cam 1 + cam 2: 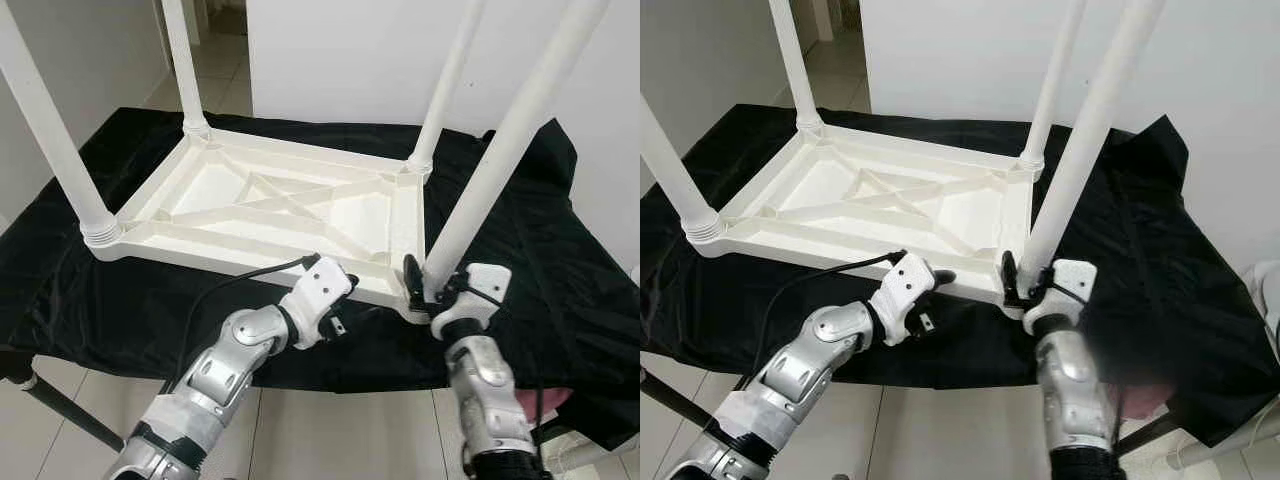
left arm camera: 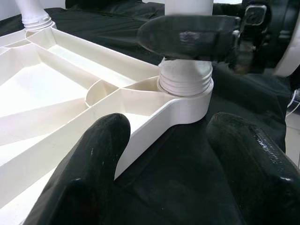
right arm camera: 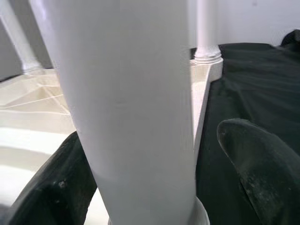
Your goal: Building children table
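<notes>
Tabletop [image 1: 290, 215], one, white plastic, lay upside down on a black cloth [image 1: 540, 240] covering a work surface, ribbed underside up. Four white legs stood upright in its corner sockets: near right leg [image 1: 500, 160], far right leg [image 1: 445, 85], far left leg [image 1: 182, 60], near left leg [image 1: 50, 130]. Right gripper [image 1: 425, 285] had its fingers spread either side of the near right leg's base. Left gripper [image 1: 330, 290] hovered, fingers apart, beside the tabletop's near edge. White walls [image 1: 340, 50] and a pale tiled floor [image 1: 340, 430] surrounded the setup.
</notes>
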`<state>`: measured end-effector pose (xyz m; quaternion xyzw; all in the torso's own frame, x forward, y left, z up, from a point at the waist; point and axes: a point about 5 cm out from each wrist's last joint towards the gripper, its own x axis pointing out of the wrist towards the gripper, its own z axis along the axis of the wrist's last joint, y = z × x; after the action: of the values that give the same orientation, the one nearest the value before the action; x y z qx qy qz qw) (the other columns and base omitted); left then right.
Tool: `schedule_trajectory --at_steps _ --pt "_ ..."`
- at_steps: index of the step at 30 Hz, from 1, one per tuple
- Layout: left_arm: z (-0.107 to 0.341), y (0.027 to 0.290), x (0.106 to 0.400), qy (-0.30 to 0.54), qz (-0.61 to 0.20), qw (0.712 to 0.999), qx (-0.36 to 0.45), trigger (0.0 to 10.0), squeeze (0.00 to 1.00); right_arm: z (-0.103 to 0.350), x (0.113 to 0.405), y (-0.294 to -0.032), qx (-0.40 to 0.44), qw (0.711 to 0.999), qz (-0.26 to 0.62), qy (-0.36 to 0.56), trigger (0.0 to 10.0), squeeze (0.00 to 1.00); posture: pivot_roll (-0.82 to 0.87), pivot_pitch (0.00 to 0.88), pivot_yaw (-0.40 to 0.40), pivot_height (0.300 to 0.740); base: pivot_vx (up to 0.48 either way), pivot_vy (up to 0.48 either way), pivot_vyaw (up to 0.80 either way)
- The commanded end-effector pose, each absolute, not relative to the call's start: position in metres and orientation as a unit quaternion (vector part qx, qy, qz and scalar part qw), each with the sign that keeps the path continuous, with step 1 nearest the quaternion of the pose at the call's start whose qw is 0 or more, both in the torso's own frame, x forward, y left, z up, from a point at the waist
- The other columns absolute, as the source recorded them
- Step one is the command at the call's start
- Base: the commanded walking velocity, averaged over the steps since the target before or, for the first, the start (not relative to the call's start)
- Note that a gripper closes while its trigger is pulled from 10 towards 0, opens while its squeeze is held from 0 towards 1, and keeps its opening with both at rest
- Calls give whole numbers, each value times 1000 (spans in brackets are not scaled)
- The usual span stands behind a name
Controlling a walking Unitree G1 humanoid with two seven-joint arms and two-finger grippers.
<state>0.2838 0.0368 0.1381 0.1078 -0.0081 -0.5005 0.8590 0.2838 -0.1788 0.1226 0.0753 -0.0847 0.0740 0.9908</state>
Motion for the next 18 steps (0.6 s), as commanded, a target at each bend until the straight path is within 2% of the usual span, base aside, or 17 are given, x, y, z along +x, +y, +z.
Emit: schedule_trajectory --at_steps 1,2,5,15,16,17,18 --pt "137 34 281 -3 -533 839 111 10000 0 120 284 -176 76 989 100 -81 10000 0 -3 0 -28 740 0 0 0" --pt "137 34 281 -3 -533 839 111 10000 0 120 284 -176 76 989 100 -81 10000 0 -3 0 -28 740 0 0 0" --pt "138 33 282 -8 -530 840 114 10000 0 118 285 -176 40 978 192 -70 10000 0 -5 0 -26 740 0 0 0" --pt "137 24 279 -6 -529 842 105 10000 0 121 307 -189 -26 964 262 -45 10000 0 0 0 -19 740 0 0 0" --pt "137 24 278 -5 -531 841 105 10000 0 122 309 -190 -29 962 270 -44 8039 0 2 0 -19 740 0 0 0" --pt "137 24 278 -5 -531 841 105 10000 0 122 309 -190 -29 962 270 -44 8039 0 2 0 -19 740 0 0 0" --pt "136 24 277 -5 -533 840 107 10000 0 124 312 -191 -34 960 276 -43 2314 0 6 0 -19 740 0 0 0"
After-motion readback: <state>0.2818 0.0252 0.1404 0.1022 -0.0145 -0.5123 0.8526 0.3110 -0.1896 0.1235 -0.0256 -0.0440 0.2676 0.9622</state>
